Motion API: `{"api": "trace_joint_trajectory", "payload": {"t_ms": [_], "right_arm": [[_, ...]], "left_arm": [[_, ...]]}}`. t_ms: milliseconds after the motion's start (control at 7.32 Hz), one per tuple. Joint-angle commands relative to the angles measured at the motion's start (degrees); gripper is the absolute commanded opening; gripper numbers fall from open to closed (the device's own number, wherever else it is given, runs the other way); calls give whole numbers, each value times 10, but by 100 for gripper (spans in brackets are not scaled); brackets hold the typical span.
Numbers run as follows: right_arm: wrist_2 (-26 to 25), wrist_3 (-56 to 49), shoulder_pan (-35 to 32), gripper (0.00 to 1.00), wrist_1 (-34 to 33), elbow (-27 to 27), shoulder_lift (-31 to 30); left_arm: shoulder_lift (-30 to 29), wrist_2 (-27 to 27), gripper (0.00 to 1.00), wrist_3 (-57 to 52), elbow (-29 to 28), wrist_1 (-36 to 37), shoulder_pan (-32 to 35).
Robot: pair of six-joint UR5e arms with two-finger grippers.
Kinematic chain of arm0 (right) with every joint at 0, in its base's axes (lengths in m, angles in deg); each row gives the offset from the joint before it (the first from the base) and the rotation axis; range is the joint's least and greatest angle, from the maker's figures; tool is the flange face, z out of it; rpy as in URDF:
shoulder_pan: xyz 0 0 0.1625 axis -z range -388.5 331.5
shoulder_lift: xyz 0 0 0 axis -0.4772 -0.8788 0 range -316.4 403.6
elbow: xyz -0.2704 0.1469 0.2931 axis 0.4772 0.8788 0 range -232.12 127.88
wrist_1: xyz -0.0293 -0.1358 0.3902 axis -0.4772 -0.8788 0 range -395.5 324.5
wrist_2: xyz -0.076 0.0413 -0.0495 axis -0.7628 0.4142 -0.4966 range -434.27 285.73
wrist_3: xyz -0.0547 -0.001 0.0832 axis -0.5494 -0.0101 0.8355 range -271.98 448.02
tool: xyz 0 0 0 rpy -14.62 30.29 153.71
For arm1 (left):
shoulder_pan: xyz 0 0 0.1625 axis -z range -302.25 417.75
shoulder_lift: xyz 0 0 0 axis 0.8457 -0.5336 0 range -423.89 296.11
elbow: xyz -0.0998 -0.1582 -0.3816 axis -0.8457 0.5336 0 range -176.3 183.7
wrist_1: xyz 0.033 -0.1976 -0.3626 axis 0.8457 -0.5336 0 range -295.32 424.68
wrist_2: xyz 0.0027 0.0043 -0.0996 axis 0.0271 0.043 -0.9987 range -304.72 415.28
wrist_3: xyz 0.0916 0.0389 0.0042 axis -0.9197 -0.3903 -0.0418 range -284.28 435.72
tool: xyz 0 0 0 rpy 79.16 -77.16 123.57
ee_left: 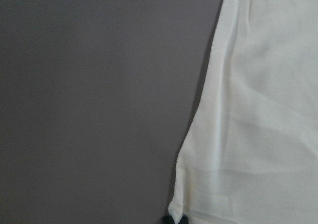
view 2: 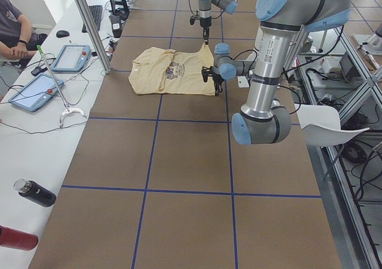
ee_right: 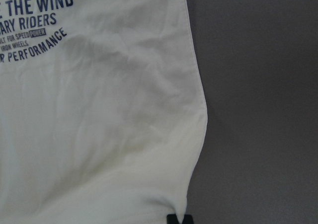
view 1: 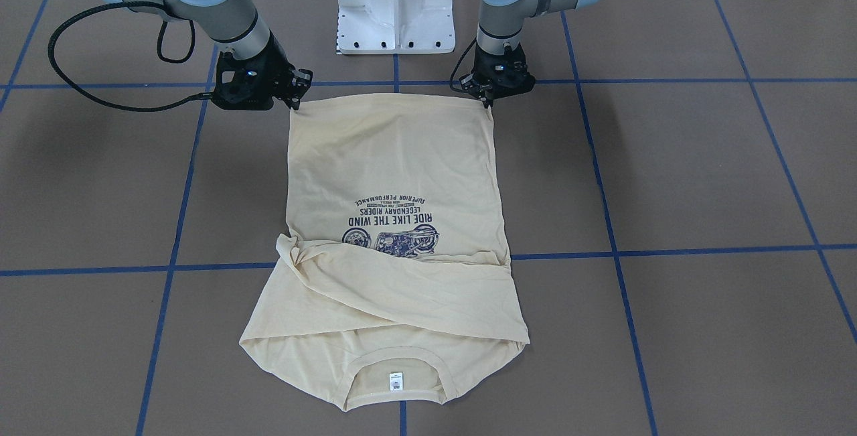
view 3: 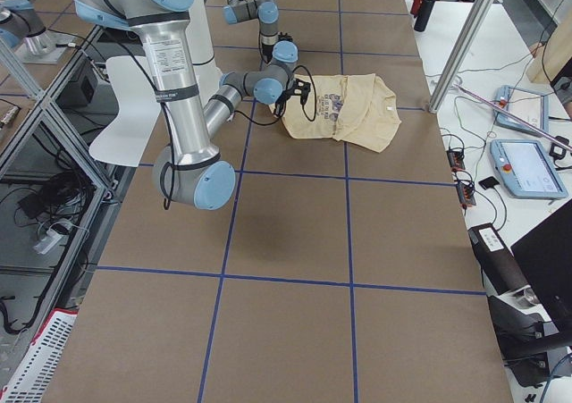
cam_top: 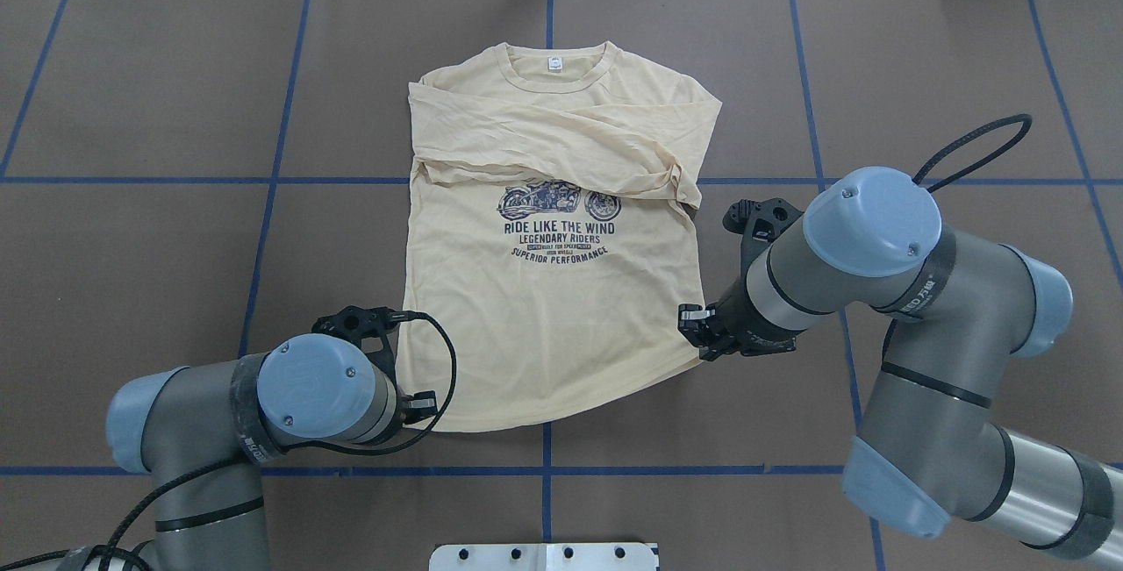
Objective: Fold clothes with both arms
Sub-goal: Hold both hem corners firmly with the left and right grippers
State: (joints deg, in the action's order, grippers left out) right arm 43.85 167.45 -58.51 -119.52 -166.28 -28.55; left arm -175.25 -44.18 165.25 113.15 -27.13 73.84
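**Q:** Where does it stand?

**A:** The shirt (cam_top: 544, 317) lies on the desk (cam_top: 175, 246), print (cam_top: 559, 229) up. The sleeves (cam_top: 561, 137) are crossed over the chest and the collar (cam_top: 553, 80) is on the side away from the robot. The left fingers (view 1: 489, 100) are clenched on one hem corner and the right fingers (view 1: 294, 102) on the other. Both wrist views show the tips pinched on cloth.

**Q:** Step in hand?

**A:** Judged: carry the hem (view 1: 392, 96) over to the collar for the half fold.

**Q:** How do you do it well?

**A:** Raise both corners together and level, only high enough that the cloth clears itself. Hold the hem taut between the arms, because thin fabric will likely sag and crease if it goes slack.

**Q:** Anything off?

**A:** In the overhead view the right corner sits nearer the print than the left. It is raised higher than the left. Square the two corners before you travel.

**Q:** Risks?

**A:** The crossed sleeves may drag or bunch under the fold, so move slowly over them. Land the hem just short of the collar, then let go of both corners at once.
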Motion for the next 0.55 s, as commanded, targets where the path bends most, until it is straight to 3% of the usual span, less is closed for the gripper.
{"api": "trace_joint_trajectory", "payload": {"t_ms": [0, 273, 410], "right_arm": [[0, -2, -2, 0, -1, 0, 0], [2, -1, -1, 0, -1, -1, 0], [3, 1, -3, 0, 1, -7, -7]], "left_arm": [[-1, 0, 0, 0, 29, 26, 3], [-1, 0, 0, 0, 44, 28, 10], [12, -1, 0, -1, 98, 30, 19]]}}
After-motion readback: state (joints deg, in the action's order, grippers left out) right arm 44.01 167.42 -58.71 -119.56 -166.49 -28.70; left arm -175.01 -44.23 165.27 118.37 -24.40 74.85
